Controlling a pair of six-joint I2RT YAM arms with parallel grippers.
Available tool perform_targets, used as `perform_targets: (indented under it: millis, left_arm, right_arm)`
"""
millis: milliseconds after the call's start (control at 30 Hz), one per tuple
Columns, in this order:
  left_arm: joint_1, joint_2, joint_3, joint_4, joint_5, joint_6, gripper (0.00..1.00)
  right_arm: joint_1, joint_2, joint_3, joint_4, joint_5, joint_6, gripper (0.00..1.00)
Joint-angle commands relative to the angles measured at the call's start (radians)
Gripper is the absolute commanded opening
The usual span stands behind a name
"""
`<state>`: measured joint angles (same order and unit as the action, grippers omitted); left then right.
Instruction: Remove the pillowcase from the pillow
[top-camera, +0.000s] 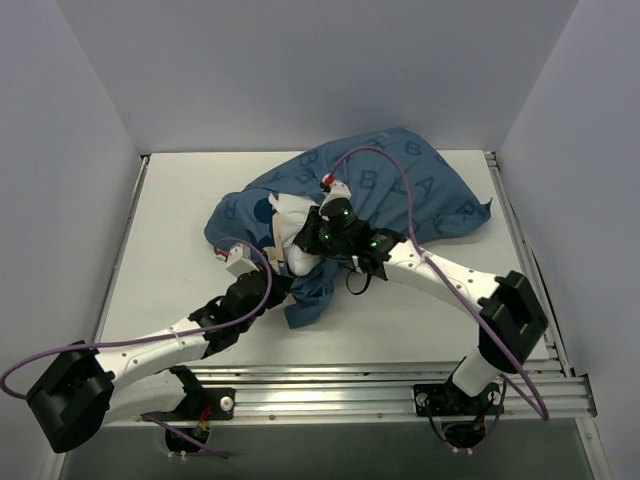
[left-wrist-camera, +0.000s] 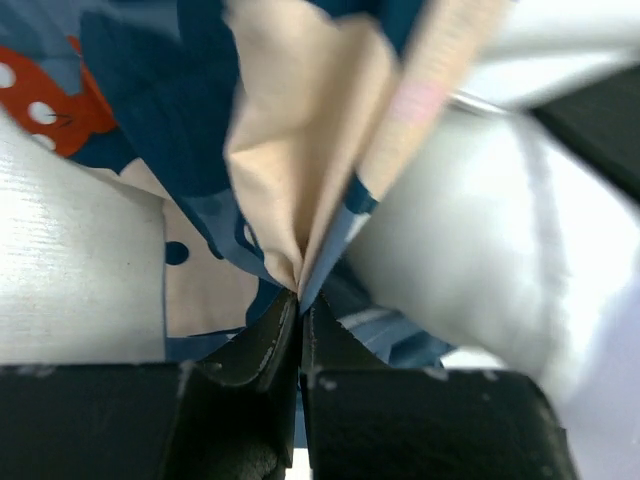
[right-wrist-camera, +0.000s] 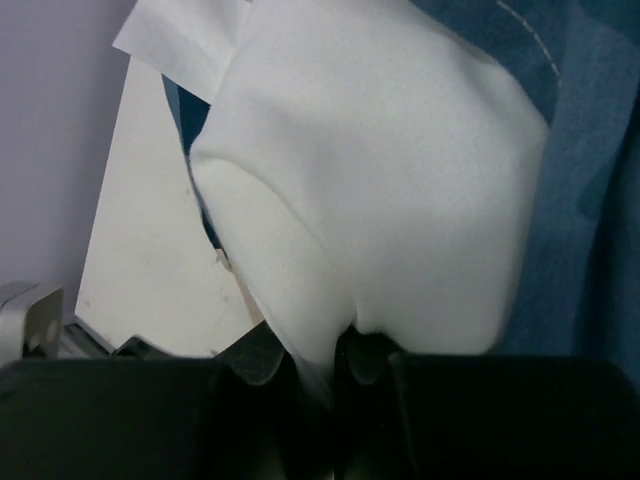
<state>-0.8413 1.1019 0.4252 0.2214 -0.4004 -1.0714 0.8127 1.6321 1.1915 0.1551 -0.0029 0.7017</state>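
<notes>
I am seeing the blue pillowcase lying in the middle of the top view and reaching to the upper right of the white table. The white pillow is poking out at its left end. My left gripper is pinching a fold of the pillowcase, its 2 fingers squeezed tight on the cloth. My right gripper is pinching the pillow, fingers closed on the white cloth. Both grippers are sitting close together, just left of the middle.

Matt cloth pillowcase; smooth cloth pillow
</notes>
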Motion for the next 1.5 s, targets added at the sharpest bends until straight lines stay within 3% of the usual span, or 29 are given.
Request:
perform_targets:
  millis: [0,233,367,467,567,700,800,933,1000,1100,1267,1467]
  left_arm:
    - [-0.021,-0.011,-0.008,-0.215,0.006,-0.062,0.09]
    - [0.079,-0.04,-0.003,-0.355,-0.046,-0.157,0.09]
    - [0.143,-0.094,0.006,-0.392,-0.046,-0.176,0.09]
    - [0.165,-0.141,0.021,-0.425,-0.054,-0.168,0.09]
    - [0.168,-0.163,0.03,-0.442,-0.046,-0.128,0.14]
    - [0.165,-0.177,0.055,-0.447,0.033,-0.038,0.24]
    - [0.153,-0.221,0.064,-0.409,0.104,0.057,0.39]
    - [0.105,-0.296,0.104,-0.396,0.15,0.177,0.75]
    - [0.088,-0.329,0.136,-0.43,0.126,0.221,0.8]
    - [0.068,-0.317,0.211,-0.455,0.068,0.269,0.8]
    - [0.05,-0.145,0.364,-0.488,-0.026,0.31,0.78]
    - [0.042,0.013,0.418,-0.407,-0.064,0.352,0.72]
  right_arm:
    - [-0.047,-0.239,0.102,0.146,0.014,-0.031,0.0]
    - [-0.066,-0.409,0.008,-0.141,-0.091,-0.166,0.0]
    - [-0.066,-0.498,-0.169,-0.296,-0.129,-0.225,0.0]
    - [-0.066,-0.552,-0.268,-0.373,-0.102,-0.228,0.0]
    - [-0.064,-0.577,-0.398,-0.344,-0.08,-0.199,0.0]
    - [-0.061,-0.56,-0.512,-0.204,-0.117,-0.139,0.0]
    - [-0.049,-0.51,-0.526,-0.108,-0.126,-0.131,0.0]
    - [-0.027,-0.433,-0.495,-0.066,-0.092,-0.151,0.0]
    - [-0.012,-0.394,-0.472,-0.057,-0.077,-0.163,0.0]
    - [0.02,-0.358,-0.451,-0.057,-0.026,-0.177,0.0]
    - [0.084,-0.31,-0.422,-0.08,0.082,-0.185,0.0]
    - [0.114,-0.298,-0.4,-0.085,0.113,-0.177,0.0]
